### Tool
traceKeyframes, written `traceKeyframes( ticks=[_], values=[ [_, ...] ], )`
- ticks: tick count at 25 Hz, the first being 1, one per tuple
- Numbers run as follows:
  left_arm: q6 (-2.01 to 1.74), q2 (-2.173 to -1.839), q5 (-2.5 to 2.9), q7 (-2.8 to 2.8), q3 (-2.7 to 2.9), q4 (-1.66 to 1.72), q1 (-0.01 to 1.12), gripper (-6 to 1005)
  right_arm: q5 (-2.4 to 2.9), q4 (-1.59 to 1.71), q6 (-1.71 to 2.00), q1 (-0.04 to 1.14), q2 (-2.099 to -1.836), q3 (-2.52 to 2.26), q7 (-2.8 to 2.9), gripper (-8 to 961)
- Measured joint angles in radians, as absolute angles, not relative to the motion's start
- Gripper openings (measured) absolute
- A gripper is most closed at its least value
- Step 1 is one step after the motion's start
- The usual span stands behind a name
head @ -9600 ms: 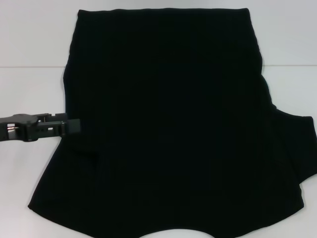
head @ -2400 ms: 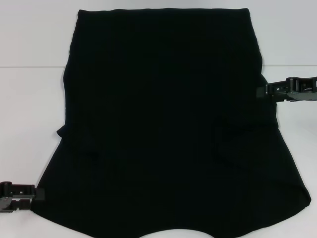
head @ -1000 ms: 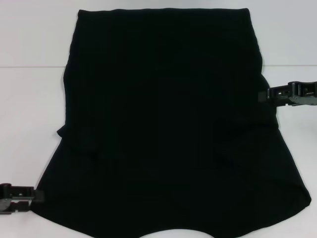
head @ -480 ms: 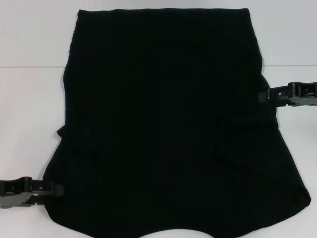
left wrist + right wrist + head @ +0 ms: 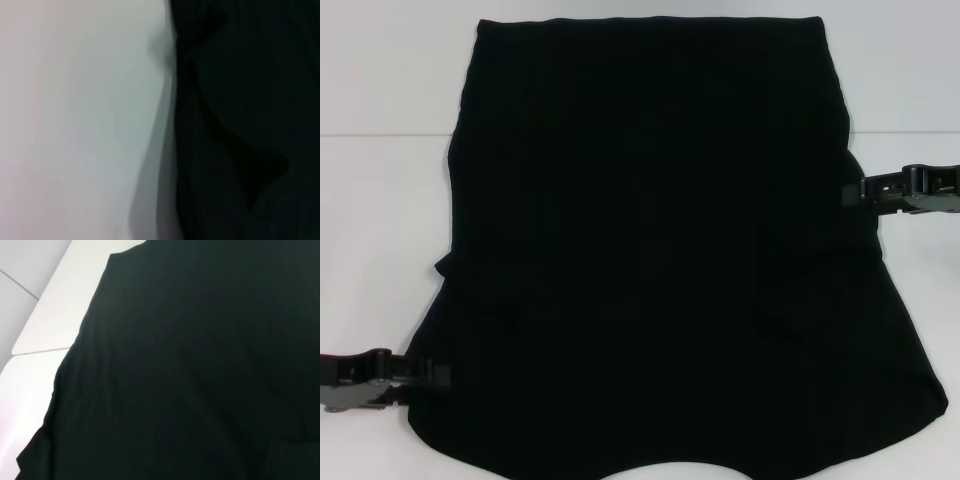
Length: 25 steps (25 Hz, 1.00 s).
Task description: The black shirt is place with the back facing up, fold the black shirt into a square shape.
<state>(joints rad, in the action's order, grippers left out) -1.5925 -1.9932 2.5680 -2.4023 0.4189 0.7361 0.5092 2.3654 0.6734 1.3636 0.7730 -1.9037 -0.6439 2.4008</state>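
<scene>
Left claw [image 5: 432, 376] moved in onto black shirt [image 5: 650, 240] near-left edge.

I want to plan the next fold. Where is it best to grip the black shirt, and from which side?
Probably the black shirt is best gripped at its two side edges, each from the outside and low over the table. The cloth lies flat, so only its edges offer a thin layer. The left gripper is at the near left corner; the right gripper at the right edge.
</scene>
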Motion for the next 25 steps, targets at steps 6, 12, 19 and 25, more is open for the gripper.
traceKeyframes(
  ticks=[6, 12, 19, 25],
  values=[
    [-1.600, -1.992, 2.544, -2.395, 0.404, 0.744, 0.506, 580, 2.365, 0.673, 1.369, 0.765, -1.903, -0.636, 2.401, 730],
    [-1.609, -1.982, 2.542, -2.391, 0.407, 0.737, 0.506, 421, 2.365, 0.673, 1.372, 0.755, -1.898, -0.629, 2.400, 730],
    [-1.599, -1.983, 2.546, -2.384, 0.410, 0.735, 0.522, 156, 2.366, 0.671, 1.375, 0.742, -1.891, -0.595, 2.399, 729],
    [-1.602, -1.982, 2.541, -2.370, 0.403, 0.734, 0.523, 58, 2.366, 0.673, 1.404, 0.738, -1.888, -0.592, 2.372, 729]
  ],
)
